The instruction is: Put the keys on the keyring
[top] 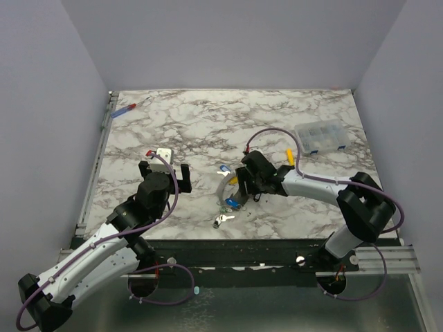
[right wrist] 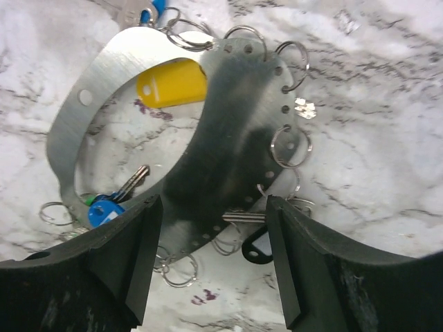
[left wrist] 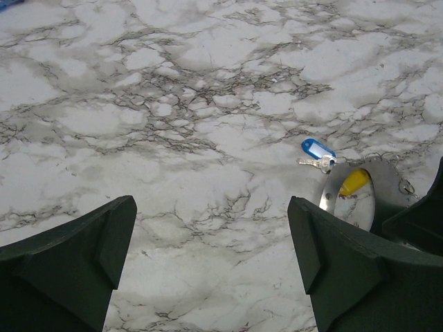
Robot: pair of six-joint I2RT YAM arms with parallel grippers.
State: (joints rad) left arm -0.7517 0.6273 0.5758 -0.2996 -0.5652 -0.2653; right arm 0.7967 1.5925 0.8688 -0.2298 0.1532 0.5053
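Observation:
The keyring [right wrist: 228, 104] is a flat brushed-metal loop with punched holes and small split rings, lying on the marble. Inside it lies a yellow-capped key [right wrist: 172, 83]. A blue-capped key [right wrist: 104, 211] sits at its lower left, and another blue one [right wrist: 149, 12] at its top edge. A black-tagged key [right wrist: 252, 245] lies over its lower rim. My right gripper [right wrist: 213, 207] hovers open over that rim, holding nothing. From above, the keyring [top: 223, 188] is just left of the right gripper [top: 243, 183]. A silver key [top: 221, 220] with a black tag lies nearer the front. My left gripper [left wrist: 211, 207] is wide open over bare marble, left of the keyring [left wrist: 336, 190].
A clear compartment box [top: 320, 136] stands at the right back. A small yellow-handled screwdriver [top: 289, 155] lies behind the right arm. At the far left corner lies a red-and-blue screwdriver [top: 128, 107]. Grey walls enclose the table.

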